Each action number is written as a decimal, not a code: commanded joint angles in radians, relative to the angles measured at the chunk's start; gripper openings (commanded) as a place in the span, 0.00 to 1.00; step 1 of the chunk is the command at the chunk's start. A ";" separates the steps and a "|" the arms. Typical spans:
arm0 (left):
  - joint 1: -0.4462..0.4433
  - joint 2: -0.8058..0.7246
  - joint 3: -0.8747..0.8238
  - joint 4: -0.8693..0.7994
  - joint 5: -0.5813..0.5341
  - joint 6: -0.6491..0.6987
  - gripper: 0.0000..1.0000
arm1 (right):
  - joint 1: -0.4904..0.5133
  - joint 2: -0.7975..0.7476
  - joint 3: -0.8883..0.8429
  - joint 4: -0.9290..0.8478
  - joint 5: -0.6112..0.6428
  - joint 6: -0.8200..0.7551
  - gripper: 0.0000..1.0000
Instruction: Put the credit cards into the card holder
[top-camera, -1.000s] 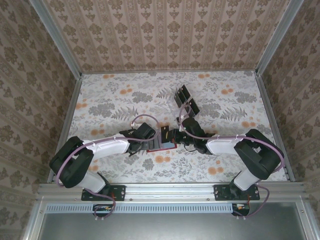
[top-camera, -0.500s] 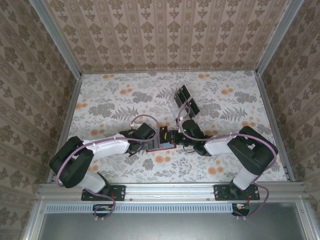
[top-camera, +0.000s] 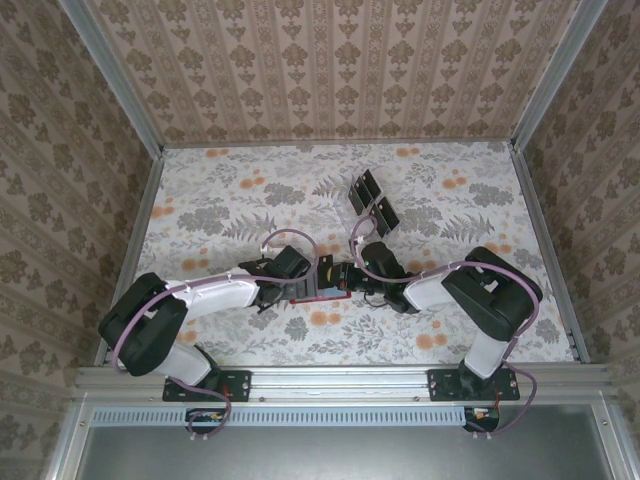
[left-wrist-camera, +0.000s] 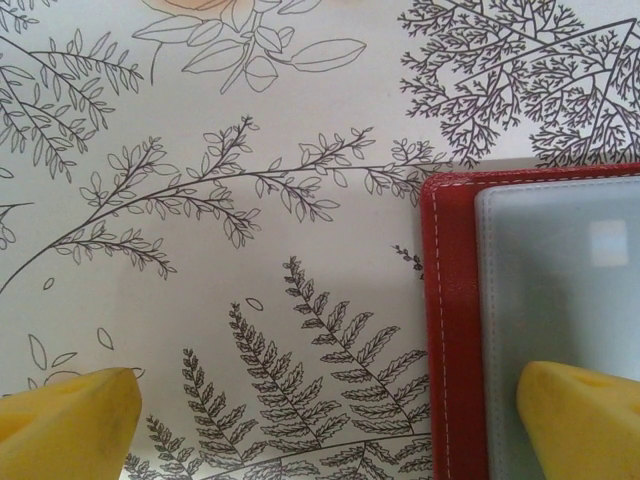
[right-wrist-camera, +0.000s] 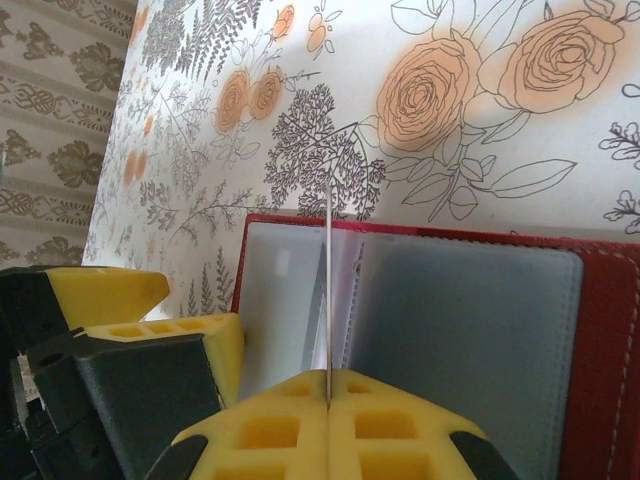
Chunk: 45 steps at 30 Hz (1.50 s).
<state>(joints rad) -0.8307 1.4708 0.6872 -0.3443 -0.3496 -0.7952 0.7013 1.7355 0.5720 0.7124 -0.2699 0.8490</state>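
Note:
The card holder lies open on the flowered table, a red wallet with clear sleeves inside. My right gripper is shut on one credit card, seen edge-on and standing upright over the wallet's fold between the sleeves. My left gripper is open wide at the wallet's left edge; its right finger rests on the clear sleeve, its left finger over bare table. More black credit cards lie farther back, past both grippers.
The other black cards lie on a clear plastic sheet farther back. The two grippers stand close together over the wallet. Patterned walls enclose the table on three sides.
My right gripper has come down a little with the card, over the wallet's fold. The left arm has held still.

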 joint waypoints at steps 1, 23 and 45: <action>-0.002 0.007 -0.026 -0.065 -0.012 -0.018 1.00 | 0.015 0.024 -0.009 0.042 -0.016 0.006 0.00; -0.002 0.003 -0.032 -0.067 -0.012 -0.021 1.00 | 0.025 -0.069 -0.019 0.011 0.051 0.028 0.00; -0.001 0.001 -0.032 -0.067 -0.013 -0.021 1.00 | 0.053 0.026 -0.021 0.119 0.063 0.101 0.00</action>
<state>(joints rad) -0.8307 1.4708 0.6834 -0.3492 -0.3649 -0.8097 0.7456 1.7401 0.5507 0.7696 -0.2321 0.9215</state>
